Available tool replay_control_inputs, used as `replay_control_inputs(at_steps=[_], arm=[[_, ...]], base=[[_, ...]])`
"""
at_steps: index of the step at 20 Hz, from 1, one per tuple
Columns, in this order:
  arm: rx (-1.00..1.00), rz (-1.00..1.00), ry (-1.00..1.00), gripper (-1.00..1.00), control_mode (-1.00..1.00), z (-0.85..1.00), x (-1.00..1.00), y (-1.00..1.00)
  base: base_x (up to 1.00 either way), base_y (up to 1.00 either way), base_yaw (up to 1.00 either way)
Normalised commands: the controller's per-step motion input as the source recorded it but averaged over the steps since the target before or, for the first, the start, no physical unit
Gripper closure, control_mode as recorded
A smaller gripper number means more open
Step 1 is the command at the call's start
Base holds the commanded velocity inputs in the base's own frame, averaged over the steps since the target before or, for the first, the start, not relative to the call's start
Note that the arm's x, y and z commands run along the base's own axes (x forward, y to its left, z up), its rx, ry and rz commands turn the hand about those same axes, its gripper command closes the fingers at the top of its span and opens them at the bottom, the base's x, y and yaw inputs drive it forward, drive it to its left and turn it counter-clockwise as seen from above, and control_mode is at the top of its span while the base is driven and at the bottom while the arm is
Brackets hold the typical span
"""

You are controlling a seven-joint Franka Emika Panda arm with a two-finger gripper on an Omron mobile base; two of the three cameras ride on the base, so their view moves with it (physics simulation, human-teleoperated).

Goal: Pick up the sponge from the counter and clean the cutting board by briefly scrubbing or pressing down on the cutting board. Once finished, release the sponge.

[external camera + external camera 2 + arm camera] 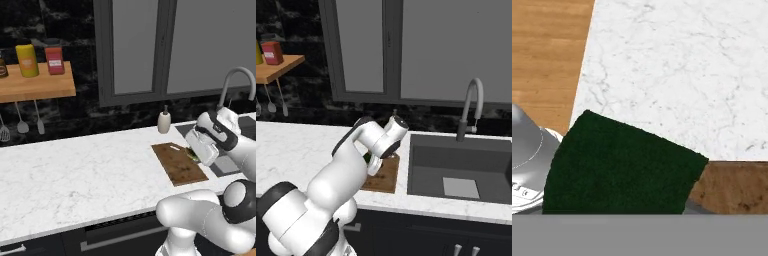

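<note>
The brown cutting board (pixel 176 164) lies on the white marble counter (pixel 75 175), just left of the sink. My gripper (pixel 194 154) points down at the board's right edge, shut on the sponge (pixel 192 155), of which a small green bit shows under the hand. In the right base view the hand (pixel 370 162) hangs over the board (pixel 384 179) with the dark sponge (pixel 366 158) at its tip. In the hand view the dark green sponge (pixel 622 167) covers my fingertips, with marble (pixel 687 70) beyond it and a corner of the board (pixel 737 187). Whether the sponge touches the board I cannot tell.
A white soap dispenser (pixel 164 121) stands behind the board. The dark sink (pixel 456 170) with its curved tap (pixel 471 107) lies to the right. A wall shelf (pixel 35 82) with jars hangs at the far left, utensils under it. Windows back the counter.
</note>
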Motion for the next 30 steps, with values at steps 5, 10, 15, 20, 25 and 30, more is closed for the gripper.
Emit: replay_control_inputs(at_steps=[5, 10, 15, 20, 25, 30], arm=[[-0.26, -0.14, -0.01, 1.0, -1.0, -0.14, -0.39, 0.48], [-0.14, -0.08, 0.02, 1.0, -1.0, -0.37, 0.02, 0.17], [-0.02, 0.0, 0.1, 1.0, -1.0, -0.63, 0.28, -0.05], [0.0, 0.0, 0.03, 1.0, -1.0, -0.16, 0.36, -0.03], [0.0, 0.0, 0.03, 1.0, -1.0, -0.19, 0.3, -0.01], [0.0, 0.0, 0.05, -1.0, -1.0, -0.28, 0.0, 0.0]], base=[[0.0, 0.0, 0.0], [0.0, 0.0, 0.0], [0.0, 0.0, 0.0], [0.0, 0.0, 0.0], [0.0, 0.0, 0.0], [0.0, 0.0, 0.0]])
